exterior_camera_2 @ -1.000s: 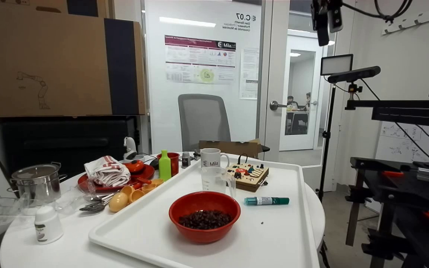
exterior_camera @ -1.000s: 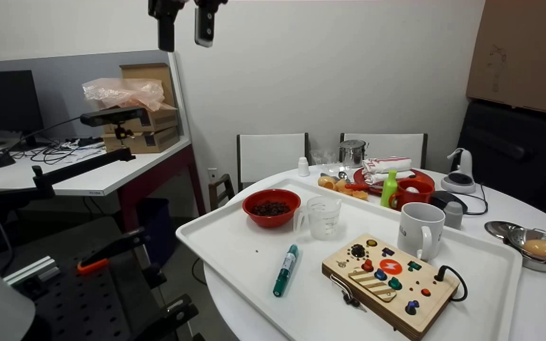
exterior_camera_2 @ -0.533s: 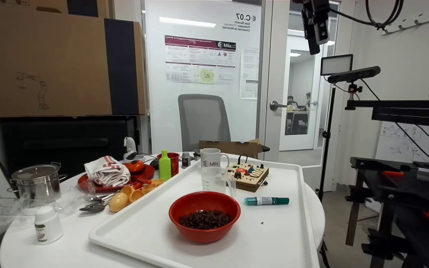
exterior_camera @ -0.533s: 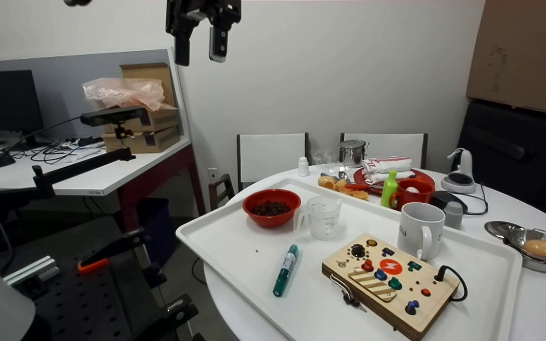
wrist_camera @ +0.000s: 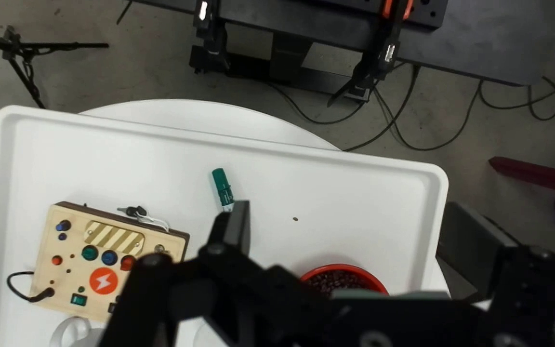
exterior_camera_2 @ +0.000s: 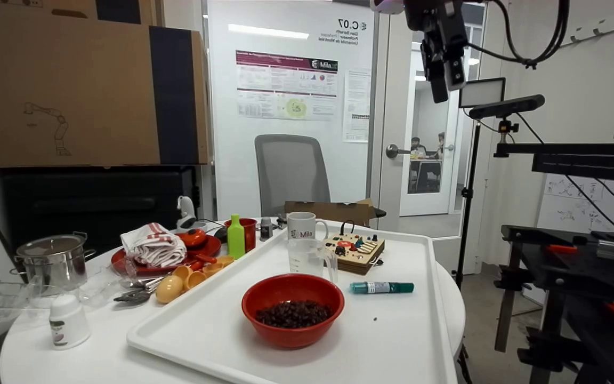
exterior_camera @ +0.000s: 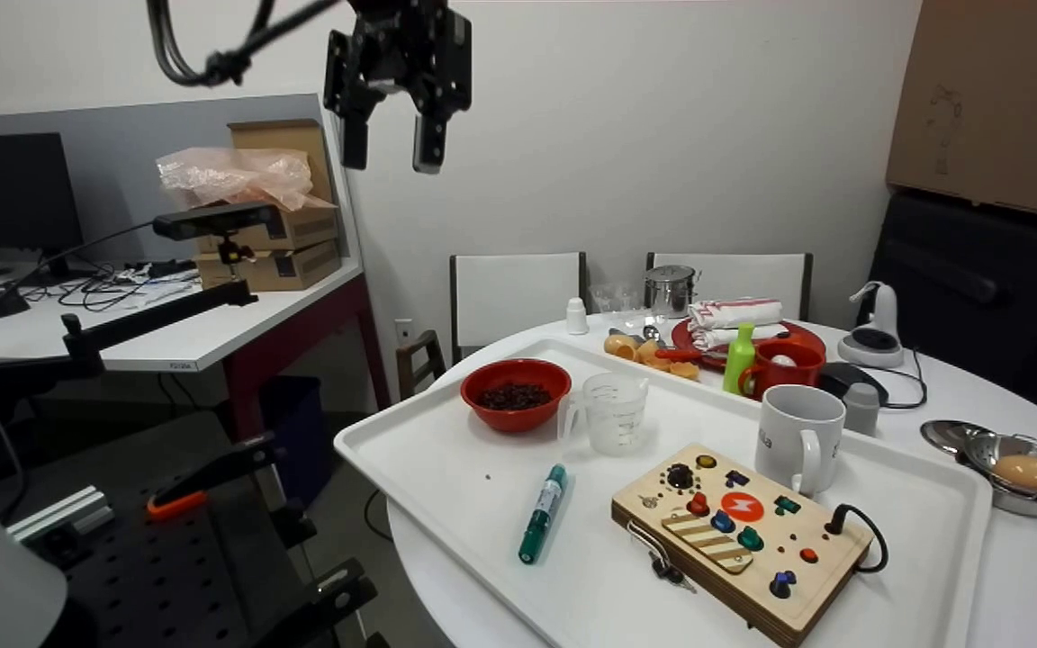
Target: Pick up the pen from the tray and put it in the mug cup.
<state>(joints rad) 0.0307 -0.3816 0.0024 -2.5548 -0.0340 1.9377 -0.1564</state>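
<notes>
Sitting askew on the round white table [exterior_camera_2: 99,362], the large white tray [exterior_camera_2: 387,346] pokes two corners out past the curved edge on the side of the black bench [wrist_camera: 475,53]. Near that long edge of the tray lies the teal-green pen [exterior_camera: 543,515], its dark green end toward the rim and its white label printed too small for me to read. Toward one short edge stands the red bowl [exterior_camera_2: 293,337] of dark beans [exterior_camera_2: 293,314], the clear measuring cup [exterior_camera: 615,416] just beside it. Toward the opposite short edge I see the wooden switch box [exterior_camera: 734,531], a lightning bolt on its red disc, and next to it the white mug [exterior_camera_2: 301,226], upright, nearer the other long edge. Up high, well above the tray and well apart from the pen, hangs the gripper [exterior_camera: 392,153], its fingers spread wide.

Past the tray's other long rim, the table carries a red plate [exterior_camera_2: 215,247] with a folded towel [exterior_camera_2: 152,245], and a steel pot [exterior_camera_2: 54,264]; off the corner stands a white bottle [exterior_camera_2: 70,328] whose label I can't make out. White-backed chairs [exterior_camera: 518,306] stand by the wall [exterior_camera: 572,135], and a big cardboard box [exterior_camera_2: 99,80] shows a line drawing of a robot arm. Through the glass of the door [exterior_camera_2: 392,197] I spot two people [exterior_camera_2: 441,143], small and far off.

As for words, "Mila" is plain on the mug and again on the purple-banded poster [exterior_camera_2: 264,96], whose small print blurs. On the glass wall [exterior_camera_2: 232,186] the lettering runs backwards: "C.07" and, lower, "Université de Montréal".
</notes>
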